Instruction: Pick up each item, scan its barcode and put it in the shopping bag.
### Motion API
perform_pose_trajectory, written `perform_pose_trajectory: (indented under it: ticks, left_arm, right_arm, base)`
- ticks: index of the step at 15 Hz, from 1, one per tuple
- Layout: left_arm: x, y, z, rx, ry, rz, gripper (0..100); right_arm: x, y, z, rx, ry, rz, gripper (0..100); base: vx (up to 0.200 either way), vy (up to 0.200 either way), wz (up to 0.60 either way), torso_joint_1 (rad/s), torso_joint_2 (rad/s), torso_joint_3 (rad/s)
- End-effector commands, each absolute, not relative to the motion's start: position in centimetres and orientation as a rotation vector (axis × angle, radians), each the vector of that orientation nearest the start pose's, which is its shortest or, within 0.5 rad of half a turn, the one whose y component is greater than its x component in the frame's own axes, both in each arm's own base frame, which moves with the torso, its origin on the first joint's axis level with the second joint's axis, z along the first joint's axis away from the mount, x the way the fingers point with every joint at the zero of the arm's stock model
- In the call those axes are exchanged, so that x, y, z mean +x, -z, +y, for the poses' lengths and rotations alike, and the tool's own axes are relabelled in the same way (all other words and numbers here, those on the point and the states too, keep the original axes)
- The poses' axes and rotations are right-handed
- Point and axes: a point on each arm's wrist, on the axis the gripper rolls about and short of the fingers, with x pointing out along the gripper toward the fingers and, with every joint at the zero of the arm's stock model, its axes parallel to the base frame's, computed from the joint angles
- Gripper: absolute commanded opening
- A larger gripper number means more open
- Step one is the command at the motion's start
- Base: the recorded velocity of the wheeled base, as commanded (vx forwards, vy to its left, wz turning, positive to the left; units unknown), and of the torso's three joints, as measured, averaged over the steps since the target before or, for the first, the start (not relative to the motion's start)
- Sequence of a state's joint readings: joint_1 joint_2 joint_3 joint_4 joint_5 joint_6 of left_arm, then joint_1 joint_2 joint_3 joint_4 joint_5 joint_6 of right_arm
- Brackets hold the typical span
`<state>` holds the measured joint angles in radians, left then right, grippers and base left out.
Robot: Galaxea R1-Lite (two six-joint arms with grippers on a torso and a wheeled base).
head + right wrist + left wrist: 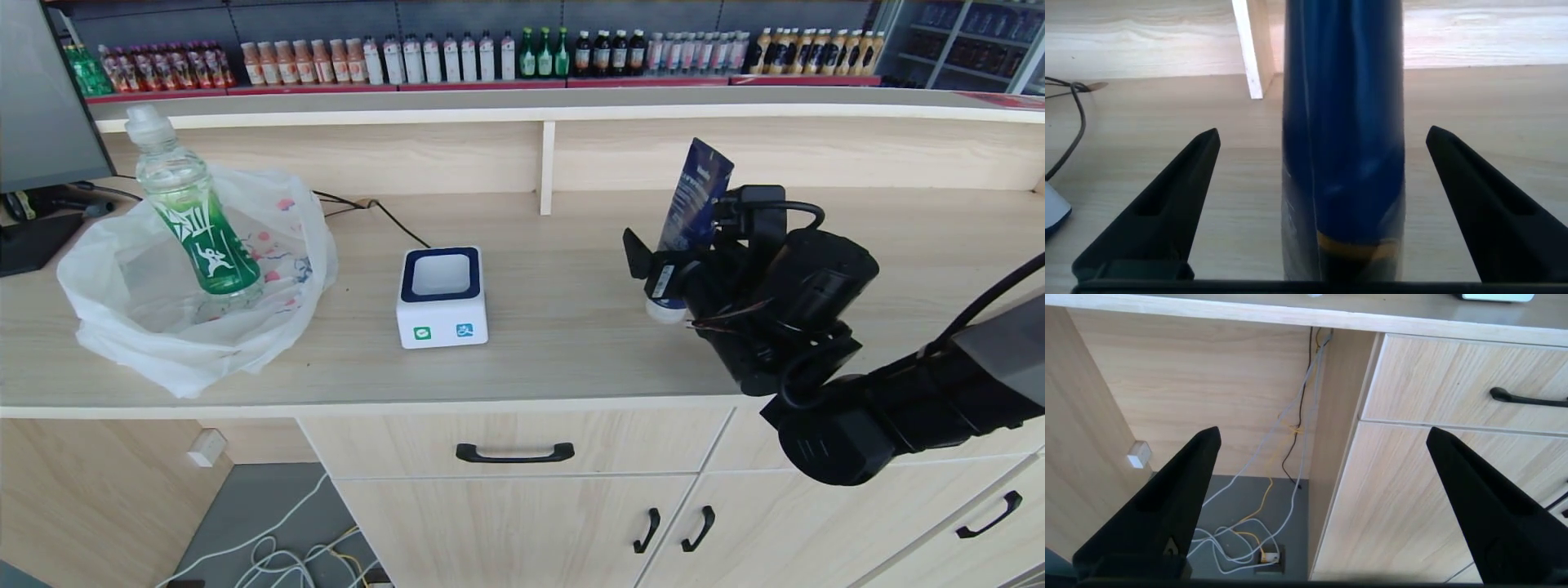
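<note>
A dark blue tube [690,196] stands cap-down and upright on the wooden counter [555,359], right of centre. My right gripper [661,263] is open around its lower part; in the right wrist view the tube [1343,147] rises between the spread fingers [1167,220] with a gap on each side of my right gripper [1323,135]. The white scanner [442,296] with a dark blue rim sits mid-counter. At the left, a white shopping bag [122,327] lies open with a green drink bottle [196,212] upright in it. My left gripper [1323,433] hangs open and empty in front of the counter edge.
A raised wooden ledge [571,122] with a divider runs along the back of the counter. A monitor [41,98] and cables stand at the far left. Drawers and doors with black handles [514,452] are under the counter, and cables [1249,539] lie on the floor.
</note>
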<state>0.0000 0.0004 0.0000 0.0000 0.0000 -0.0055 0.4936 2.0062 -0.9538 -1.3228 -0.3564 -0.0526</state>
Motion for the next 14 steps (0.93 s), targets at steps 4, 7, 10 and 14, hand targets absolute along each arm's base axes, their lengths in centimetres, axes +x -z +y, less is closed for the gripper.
perform_pose_trajectory:
  ticks: [4, 7, 10, 14]
  left_arm:
    - [-2.28, -7.55, 0.00, -0.006, 0.000, 0.000, 100]
    - [-2.28, -7.55, 0.00, -0.006, 0.000, 0.000, 100]
    - [-2.28, -7.55, 0.00, -0.006, 0.000, 0.000, 100]
    - [-2.28, -7.55, 0.00, -0.006, 0.000, 0.000, 100]
  right_arm:
    - [34.10, -18.30, 16.69, 0.054, -0.117, -0.251, 100]
    - [34.13, -18.30, 16.70, 0.054, -0.117, -0.252, 100]
    - [34.32, -18.12, 16.73, 0.054, -0.115, -0.249, 100]
    - [34.30, -18.16, 16.81, 0.057, -0.125, -0.251, 0]
  base:
    - [0.000, 0.000, 0.00, 0.000, 0.00, 0.000]
    - [0.000, 0.000, 0.00, 0.000, 0.00, 0.000]
    - [0.000, 0.000, 0.00, 0.000, 0.00, 0.000]
    - [0.000, 0.000, 0.00, 0.000, 0.00, 0.000]
